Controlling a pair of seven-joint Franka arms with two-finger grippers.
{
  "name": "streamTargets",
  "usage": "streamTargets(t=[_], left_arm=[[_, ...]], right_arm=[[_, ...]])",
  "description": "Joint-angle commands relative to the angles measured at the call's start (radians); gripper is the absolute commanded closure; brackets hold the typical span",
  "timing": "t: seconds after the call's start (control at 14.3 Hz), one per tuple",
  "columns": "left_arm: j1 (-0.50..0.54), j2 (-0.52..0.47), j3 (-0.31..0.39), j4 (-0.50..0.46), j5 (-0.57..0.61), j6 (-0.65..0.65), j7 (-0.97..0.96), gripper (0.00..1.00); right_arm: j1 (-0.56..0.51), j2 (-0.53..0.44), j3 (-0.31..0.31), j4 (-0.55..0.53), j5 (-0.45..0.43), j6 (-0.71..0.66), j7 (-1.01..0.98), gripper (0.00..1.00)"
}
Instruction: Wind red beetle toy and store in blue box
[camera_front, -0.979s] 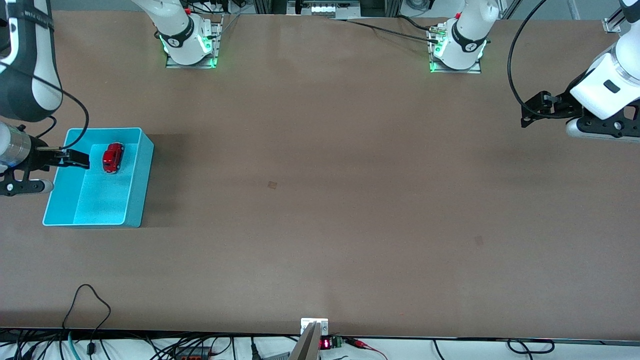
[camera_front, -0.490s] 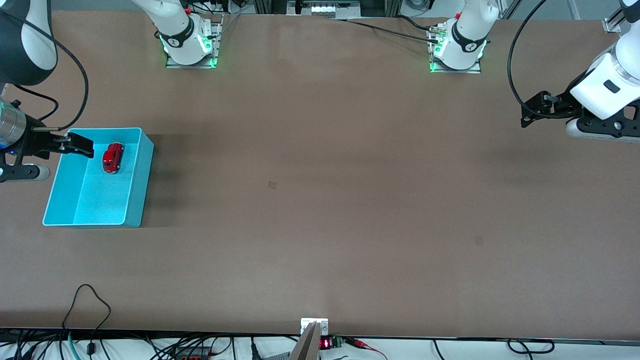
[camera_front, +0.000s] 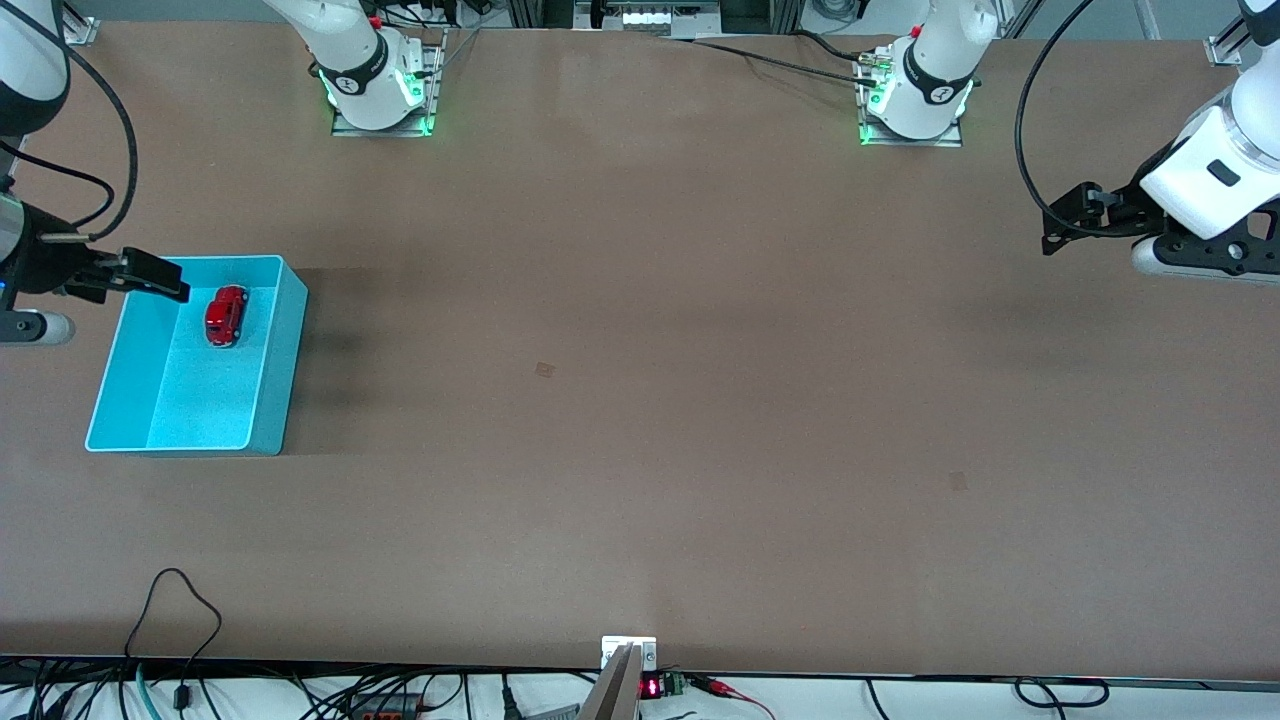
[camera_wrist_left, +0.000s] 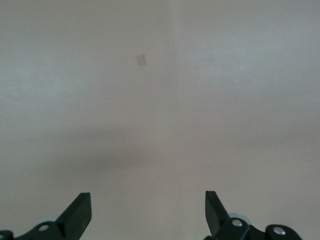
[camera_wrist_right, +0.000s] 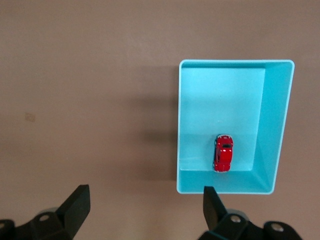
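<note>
The red beetle toy (camera_front: 226, 315) lies inside the blue box (camera_front: 275, 385), in the part of the box farthest from the front camera; the box stands at the right arm's end of the table. The right wrist view shows the toy (camera_wrist_right: 223, 153) on the floor of the box (camera_wrist_right: 274, 125). My right gripper (camera_front: 158, 277) is open and empty, up in the air beside the box, toward the table's middle; in its own view (camera_wrist_right: 145, 200) the jaws stand wide apart. My left gripper (camera_front: 1066, 226) is open and empty over bare table at the left arm's end (camera_wrist_left: 148, 205) and waits.
A small square mark (camera_front: 544, 370) is on the brown table near the middle; it also shows in the right wrist view. Cables (camera_front: 170, 600) lie along the table edge nearest the front camera. The arm bases (camera_front: 380, 95) stand at the farthest edge.
My right gripper has drawn back from over the box's inside up and toward the table's middle and the robots' side. The toy stays in the box. The left arm has not moved.
</note>
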Motion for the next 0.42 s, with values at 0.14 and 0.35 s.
streamTargets(t=[0.14,0.35], left_arm=[[0.006,-0.011,0.0,0.001,-0.015,-0.003,0.024,0.0],[0.006,-0.011,0.0,0.001,-0.015,-0.003,0.024,0.0]], right_arm=[[-0.016,-0.06,0.007,-0.041,-0.014,-0.034,-0.001,0.0],[-0.02,-0.06,0.007,-0.044,-0.009,-0.037,-0.004,0.0]])
